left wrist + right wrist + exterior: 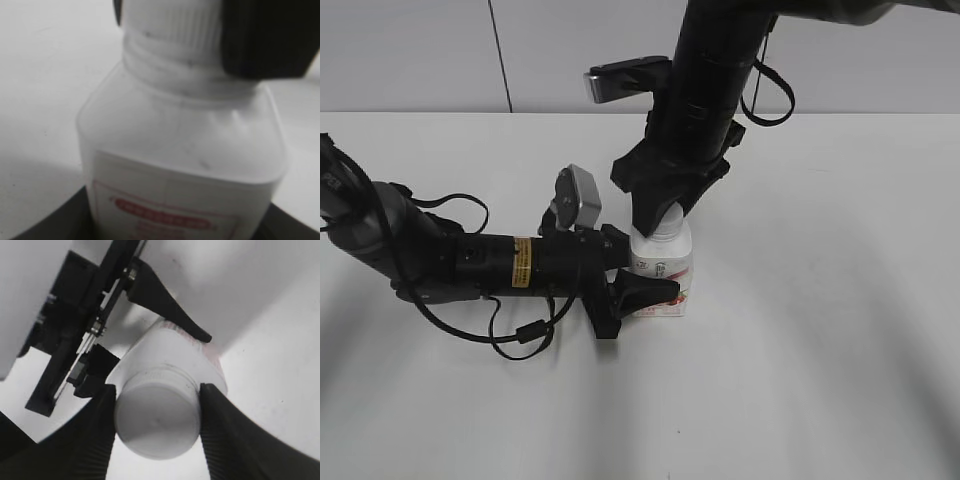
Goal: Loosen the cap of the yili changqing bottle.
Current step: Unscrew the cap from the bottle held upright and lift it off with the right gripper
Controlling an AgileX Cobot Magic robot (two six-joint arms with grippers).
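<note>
The yili changqing bottle (665, 268) stands upright on the white table, white with a pink and red label. My left gripper (638, 292) comes in from the left and is shut on the bottle's body (180, 165); its dark fingers show at the lower corners of the left wrist view. My right gripper (658, 222) comes down from above and is shut on the white cap (156, 420), one ribbed black finger on each side. The cap's ribbed side also shows in the left wrist view (172, 35), with a right finger beside it.
The white table (820, 330) spreads around the bottle. A loose black cable (525, 335) hangs under my left arm. A grey wall stands behind the table.
</note>
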